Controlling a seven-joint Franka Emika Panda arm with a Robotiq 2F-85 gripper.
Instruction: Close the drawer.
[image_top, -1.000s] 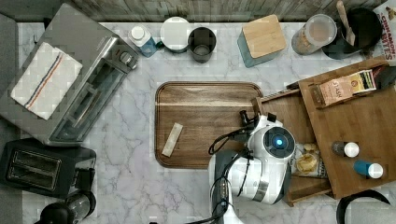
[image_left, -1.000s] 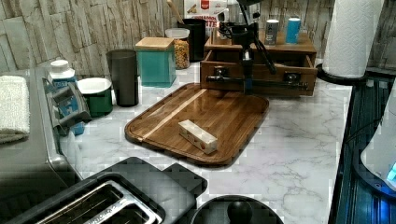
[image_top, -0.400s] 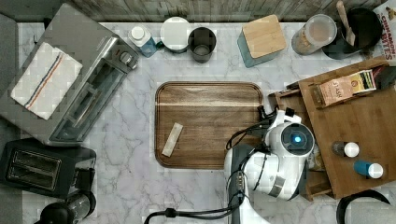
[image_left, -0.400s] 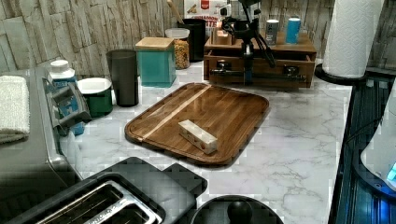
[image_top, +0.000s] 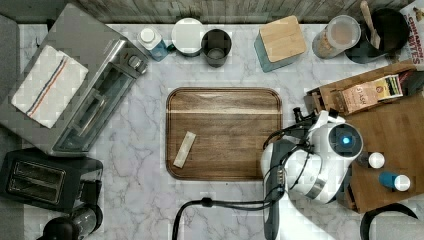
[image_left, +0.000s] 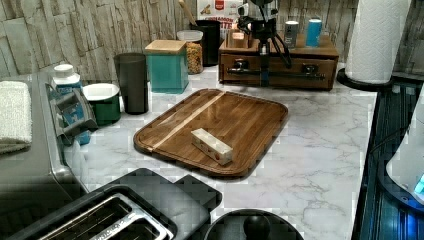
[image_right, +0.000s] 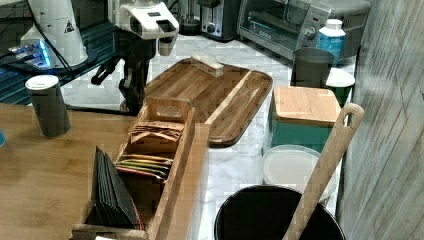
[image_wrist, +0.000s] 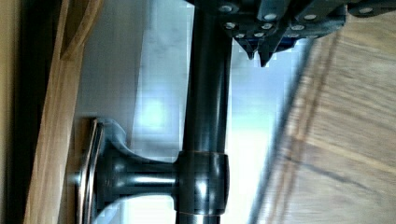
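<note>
1. The drawer (image_left: 278, 70) sits in the low wooden cabinet (image_left: 325, 51) at the far end of the marble surface (image_left: 320, 135) in the left view. Its front still stands a little out from the cabinet face.
2. A slim black bar handle (image_left: 300, 75) runs across the drawer front on two posts; the wrist view shows this bar (image_wrist: 205, 116) and one post close up.
3. The hand (image_left: 263, 75) comes down in front of the drawer, at the handle, left of the handle's middle in the left view. In the wrist view the dark finger bases (image_wrist: 261, 42) sit right beside the bar. The hand is closed, but not around the bar.
4. In the top view the arm's white wrist (image_top: 332, 150) with a blue light hangs over the cabinet's edge, between the serving tray (image_top: 225, 100) and the cabinet top (image_top: 400, 125).
5. The tray lies on the surface just in front of the cabinet and carries a small pale block (image_left: 212, 146).
6. On the cabinet top stand two small bottles (image_left: 291, 34) and a wooden organiser (image_right: 150, 150) of tea packets.
7. Along the wall in the left view stand a teal canister (image_left: 167, 67) with a wooden lid, a dark cup (image_left: 131, 82) and a jar (image_left: 192, 50).
8. A toaster oven (image_top: 95, 95) and a black toaster (image_top: 35, 180) occupy the top view's left.
</note>
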